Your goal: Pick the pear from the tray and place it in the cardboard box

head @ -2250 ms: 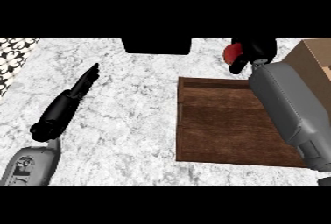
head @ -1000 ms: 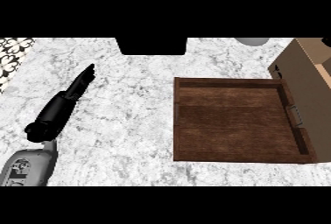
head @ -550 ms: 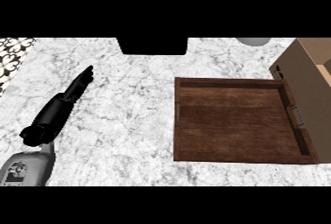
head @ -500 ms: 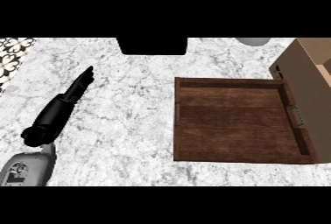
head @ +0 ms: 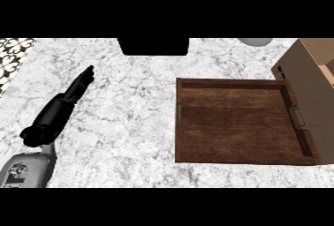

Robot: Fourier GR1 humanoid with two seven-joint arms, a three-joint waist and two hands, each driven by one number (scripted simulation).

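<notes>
Lying flat on the marbled desk (head: 130, 128) at the view's left, the left robot hand (head: 68, 99) has its fingers straight and together, holding nothing. The right robot hand shows nowhere in the head view. The wooden tray (head: 241, 120) sits at the right with only its bare brown floor showing. The cardboard box (head: 312, 79) stands just beside the tray's right rim. The pear is not visible.

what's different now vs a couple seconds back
The right arm, which reached over the tray holding a red thing near the cardboard box, has left the view, and the red thing no longer shows. The left hand stayed open on the counter, shifting slightly; tray and box did not move.
</notes>
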